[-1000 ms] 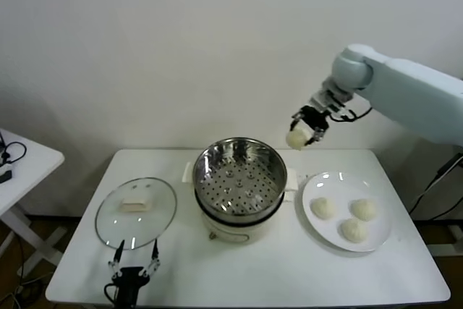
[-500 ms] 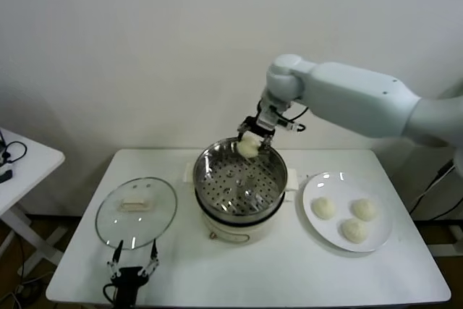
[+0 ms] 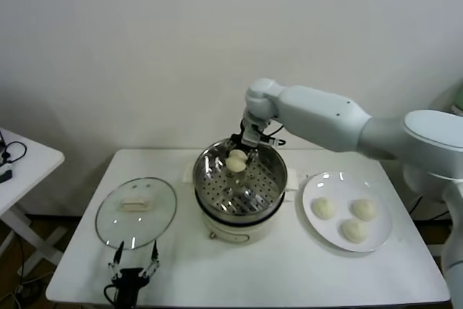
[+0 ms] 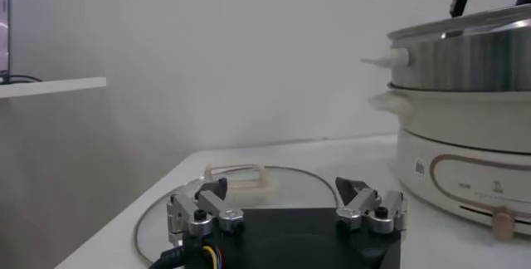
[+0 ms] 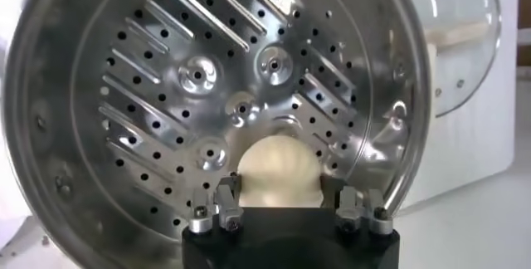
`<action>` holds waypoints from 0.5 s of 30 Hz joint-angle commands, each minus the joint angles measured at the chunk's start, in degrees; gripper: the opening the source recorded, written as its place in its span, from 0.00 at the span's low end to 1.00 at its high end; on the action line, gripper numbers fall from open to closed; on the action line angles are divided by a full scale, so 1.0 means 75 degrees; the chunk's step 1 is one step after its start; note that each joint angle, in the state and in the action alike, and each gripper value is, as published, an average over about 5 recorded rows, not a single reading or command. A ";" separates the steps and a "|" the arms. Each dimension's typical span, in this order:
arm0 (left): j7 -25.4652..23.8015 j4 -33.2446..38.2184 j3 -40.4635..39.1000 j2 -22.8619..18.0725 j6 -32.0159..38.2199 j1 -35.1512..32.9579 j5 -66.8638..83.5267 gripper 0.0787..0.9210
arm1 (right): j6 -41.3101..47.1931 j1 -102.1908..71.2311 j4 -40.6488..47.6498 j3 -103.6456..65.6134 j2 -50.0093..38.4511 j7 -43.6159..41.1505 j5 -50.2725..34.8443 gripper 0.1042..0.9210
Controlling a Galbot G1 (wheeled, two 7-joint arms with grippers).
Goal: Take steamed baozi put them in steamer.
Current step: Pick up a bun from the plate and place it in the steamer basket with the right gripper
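right hand [image 3: 239,151] lowered into steamer [image 3: 269,155], gripping baozi [image 3: 236,161]

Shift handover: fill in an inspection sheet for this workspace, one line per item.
Surface: white table, nothing spilled.
Job's things: one bun held over the steamer, which holds no buns; three buns on the white plate.
Clutter: glass lid lying flat left of the steamer.
Grippers: right gripper shut on the bun; left gripper parked at the near edge, jaws open.
Cables: wires at the left gripper's base.
Surroundings: plain wall; side table at left.
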State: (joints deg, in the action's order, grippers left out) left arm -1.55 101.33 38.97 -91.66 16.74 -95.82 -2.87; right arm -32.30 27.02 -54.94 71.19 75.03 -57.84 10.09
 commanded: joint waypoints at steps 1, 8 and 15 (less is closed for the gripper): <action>0.0004 -0.0014 0.0001 -0.0008 0.0008 0.0001 0.0003 0.88 | -0.0236 -0.0262 0.0788 -0.0050 0.0231 -0.0019 0.0187 0.66; 0.0014 -0.0058 0.0008 -0.0001 0.0029 0.0024 0.0092 0.88 | -0.0275 -0.0321 0.0978 -0.0053 0.0302 -0.0138 0.0067 0.66; 0.0015 -0.0074 0.0026 0.0009 0.0023 0.0058 0.0094 0.88 | -0.0245 -0.0093 0.0803 -0.0004 0.0215 -0.0155 -0.0613 0.74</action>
State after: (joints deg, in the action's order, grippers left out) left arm -1.44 100.75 39.19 -91.67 16.95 -95.36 -2.37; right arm -34.14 25.44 -49.33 70.81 76.82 -58.73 9.34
